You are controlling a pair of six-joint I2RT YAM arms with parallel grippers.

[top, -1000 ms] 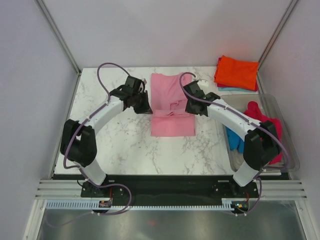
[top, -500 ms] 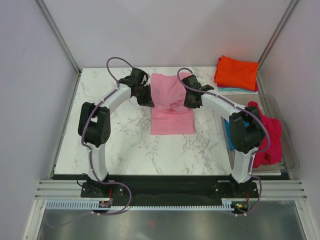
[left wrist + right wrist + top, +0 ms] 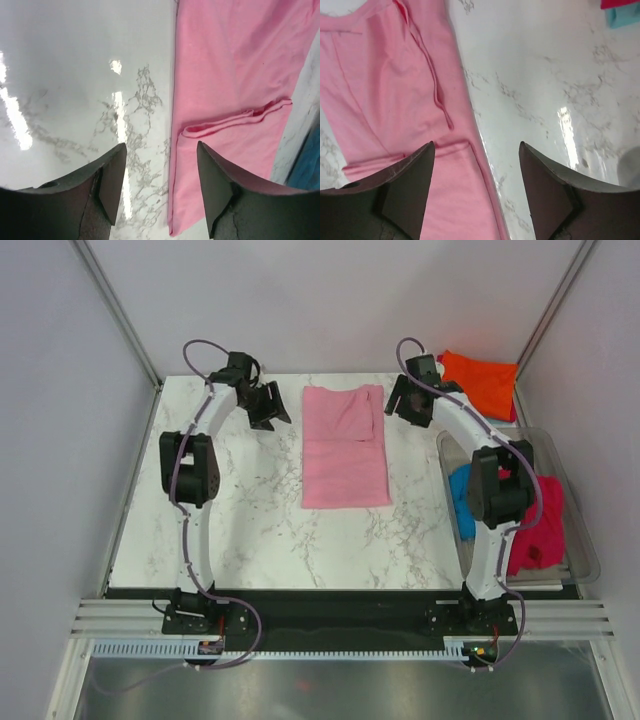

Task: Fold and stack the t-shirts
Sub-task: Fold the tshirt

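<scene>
The light pink t-shirt (image 3: 345, 445) lies flat on the marble table (image 3: 230, 510), in the upper middle of the overhead view. It is folded into a tall rectangle, with a doubled layer across its upper half.

The left gripper (image 3: 272, 412) hangs near the shirt's upper left corner and the right gripper (image 3: 400, 405) near its upper right corner. Neither touches the cloth. Both pairs of jaws stand apart with nothing between them. In the left wrist view bare marble and the shirt's long edge show between the dark fingers (image 3: 107, 185). In the right wrist view the shirt fills the left of the frame.

An orange t-shirt (image 3: 482, 382) sits folded at the upper right corner of the table. At the right edge a clear bin (image 3: 560, 445) holds a bright blue t-shirt (image 3: 462, 500) and a crimson-pink t-shirt (image 3: 545, 525), both crumpled.
</scene>
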